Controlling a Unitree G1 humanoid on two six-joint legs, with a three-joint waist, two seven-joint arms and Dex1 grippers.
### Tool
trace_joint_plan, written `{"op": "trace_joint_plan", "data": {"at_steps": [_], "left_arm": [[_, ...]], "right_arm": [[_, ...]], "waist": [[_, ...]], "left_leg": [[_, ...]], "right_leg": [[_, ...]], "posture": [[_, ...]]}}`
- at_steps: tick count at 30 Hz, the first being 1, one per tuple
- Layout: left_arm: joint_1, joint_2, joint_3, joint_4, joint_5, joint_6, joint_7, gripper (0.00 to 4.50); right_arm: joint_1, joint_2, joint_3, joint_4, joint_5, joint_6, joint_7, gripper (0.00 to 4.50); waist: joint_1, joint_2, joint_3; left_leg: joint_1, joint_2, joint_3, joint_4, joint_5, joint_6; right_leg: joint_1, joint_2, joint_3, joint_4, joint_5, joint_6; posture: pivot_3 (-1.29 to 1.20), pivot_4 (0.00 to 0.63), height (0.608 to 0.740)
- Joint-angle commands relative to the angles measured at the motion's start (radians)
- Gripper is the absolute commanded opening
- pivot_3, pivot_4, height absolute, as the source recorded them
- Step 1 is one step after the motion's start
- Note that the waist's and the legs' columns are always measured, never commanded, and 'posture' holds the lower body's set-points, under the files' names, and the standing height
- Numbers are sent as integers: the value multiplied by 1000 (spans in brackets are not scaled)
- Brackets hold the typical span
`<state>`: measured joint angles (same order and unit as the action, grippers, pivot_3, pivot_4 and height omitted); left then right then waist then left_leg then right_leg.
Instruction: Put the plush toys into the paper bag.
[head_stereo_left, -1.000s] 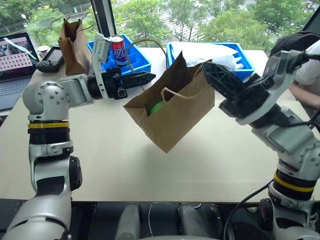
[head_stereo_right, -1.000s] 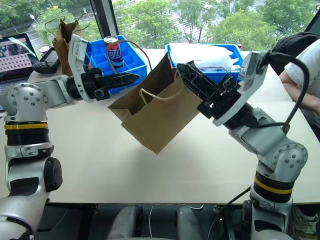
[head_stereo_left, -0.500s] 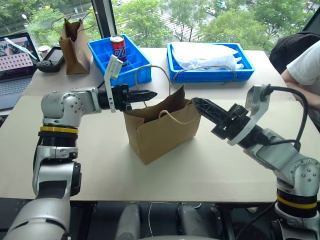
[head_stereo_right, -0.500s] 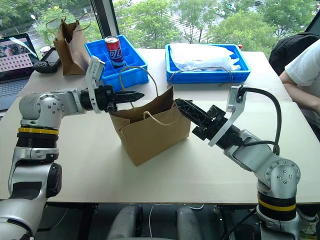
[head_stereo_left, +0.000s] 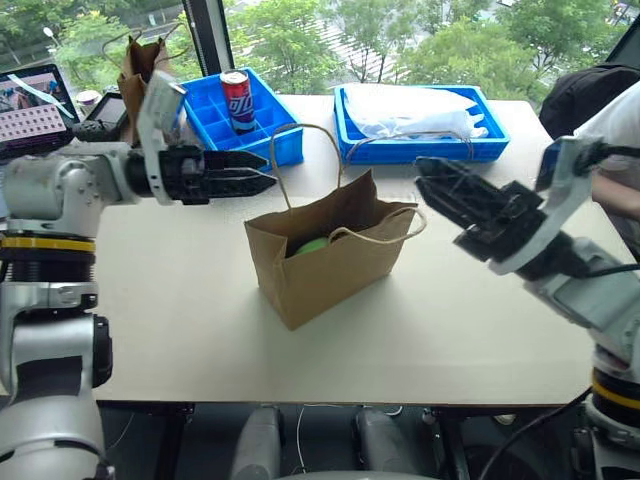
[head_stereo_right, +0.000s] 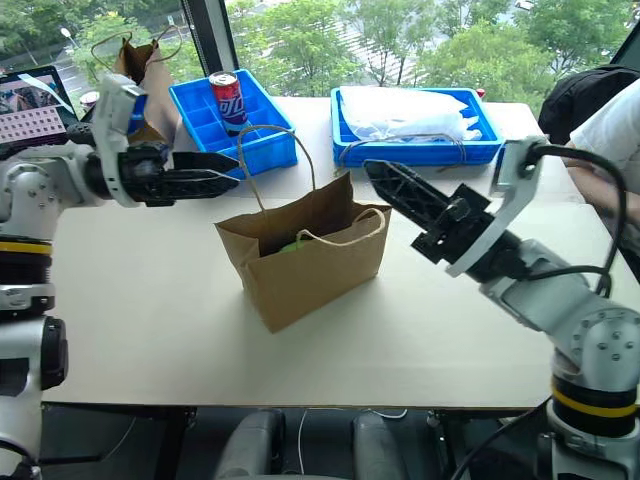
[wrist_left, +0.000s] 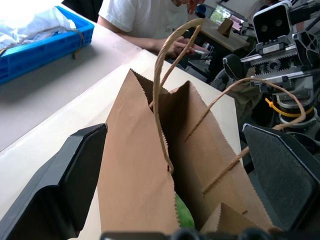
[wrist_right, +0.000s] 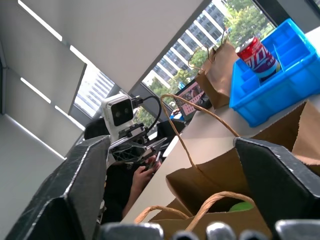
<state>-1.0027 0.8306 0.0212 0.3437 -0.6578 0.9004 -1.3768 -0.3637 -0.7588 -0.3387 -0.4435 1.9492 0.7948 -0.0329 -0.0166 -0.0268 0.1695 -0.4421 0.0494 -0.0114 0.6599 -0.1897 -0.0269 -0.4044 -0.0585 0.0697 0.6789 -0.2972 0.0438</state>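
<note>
The paper bag (head_stereo_left: 322, 268) stands upright on the middle of the table, mouth open. A lime green plush toy (head_stereo_left: 313, 245) lies inside it, also seen past the rim as a green plush toy (wrist_left: 184, 216). One twine handle (head_stereo_left: 283, 150) stands up in a loop; the other droops over the bag's right rim. My left gripper (head_stereo_left: 270, 169) hovers level to the bag's upper left, open and empty, clear of the handle. My right gripper (head_stereo_left: 420, 174) hangs open to the right of the bag, apart from it. Nothing else inside the bag shows.
At the back left stand a narrower brown bag (head_stereo_left: 140, 72) and a laptop (head_stereo_left: 30, 112). A blue divided bin (head_stereo_left: 262, 128) holds a red can (head_stereo_left: 237, 97). A blue tray (head_stereo_left: 420, 145) carries a white plastic bag. A person (head_stereo_left: 612, 118) sits at the right edge.
A second ago the bag hung tilted in the air between both shut grippers. It came down onto the table; both grippers have opened, let go and drawn apart sideways.
</note>
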Motion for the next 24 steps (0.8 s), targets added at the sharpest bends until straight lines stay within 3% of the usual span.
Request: {"op": "trace_joint_plan", "data": {"at_steps": [1, 5, 9, 11, 15, 19, 24], "left_arm": [[-2, 39, 53, 26, 9, -75, -59, 4500], [101, 86, 96, 8, 6, -171, -150, 4500], [217, 124, 140, 19, 36, -251, -163, 4500], [304, 141, 139, 0, 70, -326, -187, 4500], [394, 127, 162, -53, 59, -349, -162, 4500], [432, 90, 149, -132, 56, -342, -109, 4500], [454, 37, 140, -221, 53, -316, -31, 4500]], "right_arm": [[12, -80, -114, 29, 18, 20, 98, 4489], [105, -207, -253, 73, -64, 93, 238, 4489], [315, -323, -341, -23, -247, 234, 459, 3484], [410, -330, -335, -95, -323, 259, 542, 2719], [468, -296, -151, -240, -520, 202, 587, 1367], [259, -139, 207, -327, -795, 121, 490, 202], [69, 62, 469, -268, -1080, 42, 410, 202]], "waist": [[4, 0, 0], [4, 0, 0], [4, 0, 0], [-1, 0, 0], [-3, -2, 1], [0, -6, 2], [-1, -6, 1]], "left_leg": [[0, 0, 0, 0, 0, 0], [0, 0, 1, 0, 0, 1], [0, 1, 1, 0, -1, 2], [1, 1, 1, 0, -1, 2], [2, 2, 1, 0, -1, 2], [1, 2, 1, 1, 2, 4], [1, 1, 2, 1, 2, 3]], "right_leg": [[0, 0, 0, 0, 0, 0], [0, 0, 1, -1, 0, 0], [0, 0, 0, -1, 0, 0], [1, 0, 0, 0, 0, -1], [1, 1, 1, 0, 0, -1], [0, 1, 0, 0, -3, 4], [-1, 0, 1, 0, 0, 0]], "posture": [[0, 150, 698], [0, 150, 698], [0, 150, 698], [0, 150, 698], [0, 150, 698], [0, 150, 698], [0, 150, 698]]}}
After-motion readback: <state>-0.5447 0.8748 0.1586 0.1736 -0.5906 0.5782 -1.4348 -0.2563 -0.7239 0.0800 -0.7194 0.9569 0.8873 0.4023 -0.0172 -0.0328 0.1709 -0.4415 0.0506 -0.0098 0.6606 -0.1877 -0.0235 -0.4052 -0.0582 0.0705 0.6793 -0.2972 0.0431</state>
